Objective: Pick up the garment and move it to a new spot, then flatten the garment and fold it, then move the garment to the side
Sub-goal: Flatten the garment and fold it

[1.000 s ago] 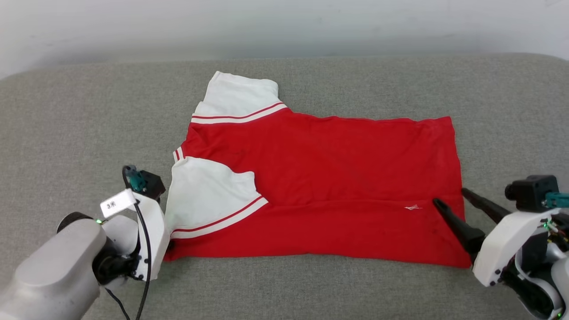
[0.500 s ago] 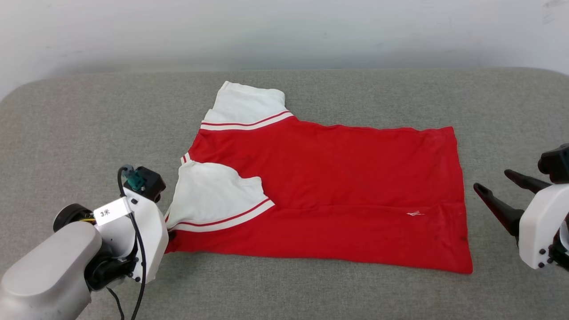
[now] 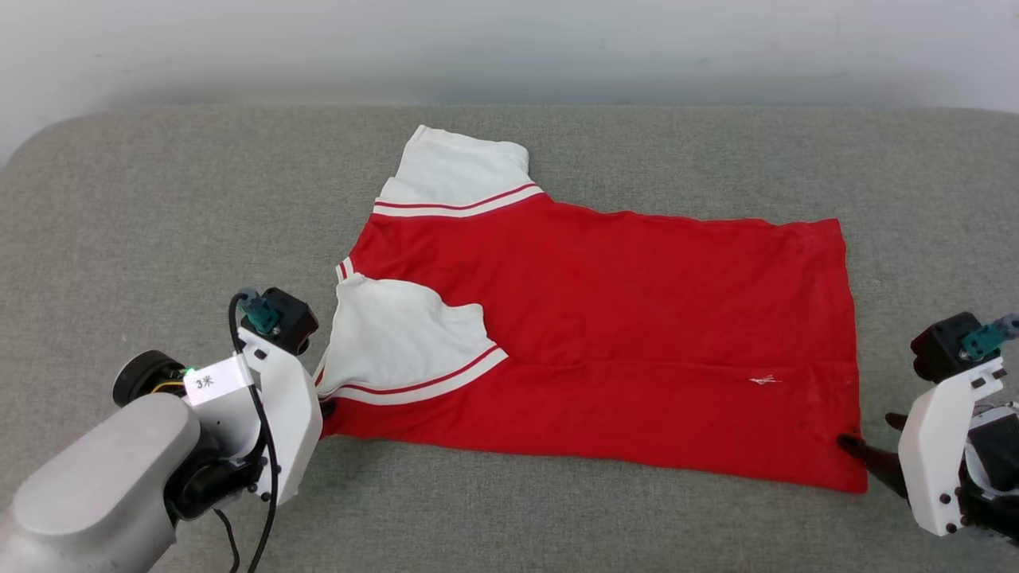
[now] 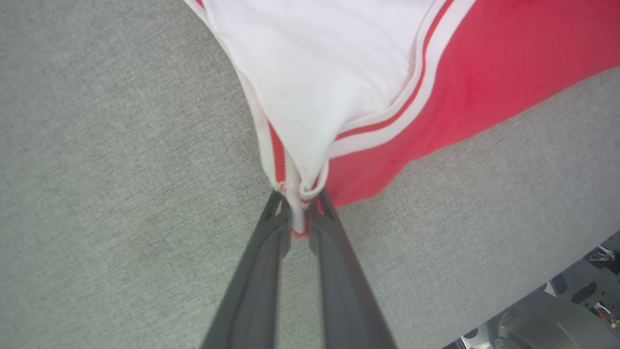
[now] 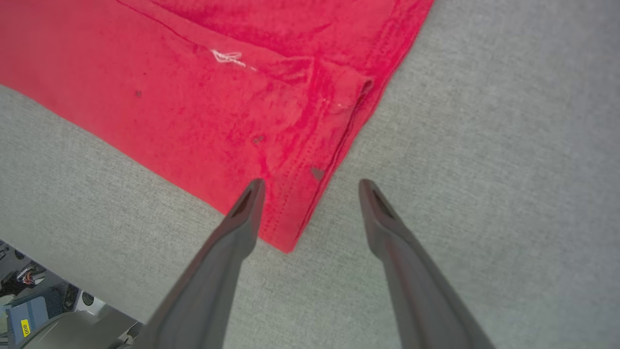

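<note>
1. Red jersey garment [image 3: 637,318], a T-shirt w/ white short sleeves & red-and-white striped trim, lies spread out mid grey fabric-covered surface [image 3: 159,239], plain red side up.
2. Neck end points twd robot's L, bottom hem twd robot's R.
3. Far white sleeve [image 3: 462,171] sticks out flat twd the pale wall [image 3: 509,48]. Near white sleeve [image 3: 402,338] is folded over onto the red body.
4. A straight crease runs lengthwise along the near part of the body. A small white thread mark [image 3: 764,380] sits on it, close to the hem.
5. L tool [image 4: 299,209]: dark fingers closed, pinching the bunched striped edge of the near sleeve at the garment's near-L corner. In the L wrist view the cloth narrows to a point where it enters the fingertips, red fabric right beside the pinch.
6. R tool [image 5: 311,183]: fingers spread wide, gripping nothing, at the near-R hem corner. One finger [image 5: 242,213] is over the red cloth, the other over bare surface just past the hem edge, so the pair straddles that edge. Can't tell if the tips touch cloth or surface.
7. Head view: L tool's white wrist housing at lower L hides most of its fingers. At lower R, R tool's white housing shows w/ a dark fingertip right at the hem corner.
8. Btwn the two tools the near edge of the garment lies on the surface in a fairly straight line.
</note>
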### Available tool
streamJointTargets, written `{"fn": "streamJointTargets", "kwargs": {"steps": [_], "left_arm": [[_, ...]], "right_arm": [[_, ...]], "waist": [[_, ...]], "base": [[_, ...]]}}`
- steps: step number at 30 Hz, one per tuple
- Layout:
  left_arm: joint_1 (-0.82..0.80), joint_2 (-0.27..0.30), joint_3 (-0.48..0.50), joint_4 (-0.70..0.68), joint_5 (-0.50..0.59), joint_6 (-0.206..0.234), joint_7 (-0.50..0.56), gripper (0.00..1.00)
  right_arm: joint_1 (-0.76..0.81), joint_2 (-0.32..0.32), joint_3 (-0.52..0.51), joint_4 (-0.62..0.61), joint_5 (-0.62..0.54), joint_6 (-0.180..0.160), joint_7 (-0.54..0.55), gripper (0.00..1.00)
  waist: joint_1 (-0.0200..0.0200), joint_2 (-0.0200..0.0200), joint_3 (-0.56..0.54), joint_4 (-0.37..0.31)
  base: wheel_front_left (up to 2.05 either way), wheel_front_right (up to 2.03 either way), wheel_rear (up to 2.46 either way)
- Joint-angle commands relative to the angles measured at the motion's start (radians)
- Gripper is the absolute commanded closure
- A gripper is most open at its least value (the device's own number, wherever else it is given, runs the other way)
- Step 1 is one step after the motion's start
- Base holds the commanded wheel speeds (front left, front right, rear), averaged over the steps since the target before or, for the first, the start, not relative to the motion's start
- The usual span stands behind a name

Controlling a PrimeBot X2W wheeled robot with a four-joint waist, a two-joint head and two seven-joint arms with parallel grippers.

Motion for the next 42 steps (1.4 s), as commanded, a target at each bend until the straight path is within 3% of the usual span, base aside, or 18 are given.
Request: {"fn": "streamJointTargets", "kwargs": {"steps": [1,12,16,17,18,19,29,42], "left_arm": [[-0.004,-0.002,-0.001,-0.005,0.002,0.004,-0.006,1.00],[-0.002,-0.016,-0.003,-0.001,0.004,0.007,-0.025,1.00],[0.015,-0.019,-0.004,0.006,-0.004,0.008,-0.034,1.00],[0.019,-0.018,-0.003,0.009,-0.007,0.008,-0.037,1.00],[0.021,-0.017,-0.002,0.011,-0.008,0.008,-0.037,1.00],[0.025,-0.017,-0.001,0.013,-0.012,0.008,-0.041,1.00],[0.070,0.005,0.010,0.014,-0.040,0.014,-0.070,1.00],[0.186,0.063,-0.005,-0.076,-0.069,0.049,-0.087,1.00]], "right_arm": [[0.014,0.016,0.000,0.017,0.002,-0.001,-0.006,0.00],[0.058,0.119,0.101,0.224,-0.024,-0.001,-0.086,0.00],[0.052,0.126,0.154,0.251,-0.009,0.002,-0.123,0.00],[0.043,0.121,0.162,0.250,-0.007,0.004,-0.139,0.62],[0.031,0.115,0.167,0.247,-0.005,0.004,-0.156,0.89],[0.020,0.109,0.174,0.244,-0.002,0.004,-0.169,1.00],[-0.011,0.040,0.155,0.207,0.022,-0.001,-0.319,1.00],[0.126,-0.026,0.075,0.076,0.040,-0.001,-0.315,1.00]], "waist": [[-0.0001,0.0000,0.006,0.007],[-0.0001,0.0000,0.027,0.020],[-0.0001,0.0000,0.023,0.015],[-0.0001,0.0000,0.021,0.012],[-0.0001,0.0000,0.018,0.010],[-0.0001,0.0000,0.014,0.007],[-0.0001,0.0000,-0.060,0.005],[-0.0001,0.0000,-0.133,0.011]], "base": [[0.00,0.00,0.00],[0.00,0.00,0.00],[0.00,0.00,0.00],[0.00,0.00,0.00],[0.00,0.00,0.00],[0.00,0.00,0.00],[0.00,0.00,0.00],[0.00,0.00,0.00]]}}
